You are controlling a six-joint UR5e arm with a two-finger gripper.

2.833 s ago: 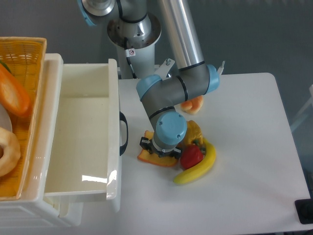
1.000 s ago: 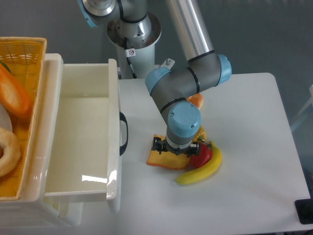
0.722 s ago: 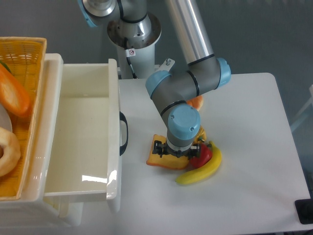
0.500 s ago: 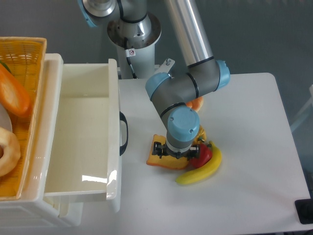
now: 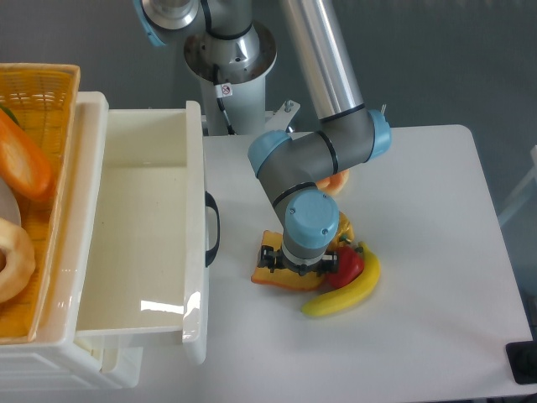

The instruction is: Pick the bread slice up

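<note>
Gripper low over the bread slice

The gripper [image 5: 299, 262] sat right down on the bread slice [image 5: 267, 274], which lay flat on the white table [image 5: 436, 252] beside a red pepper [image 5: 346, 265] and a banana [image 5: 348, 293]. The wrist hid part of the fingers, but they were open, so they were not gripping the slice. A white drawer [image 5: 143, 235] stood open, well apart.

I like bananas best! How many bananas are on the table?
1. The banana lies on the white table, beside the red pepper and just right of the gripper. The arm may hide other pieces.
</note>
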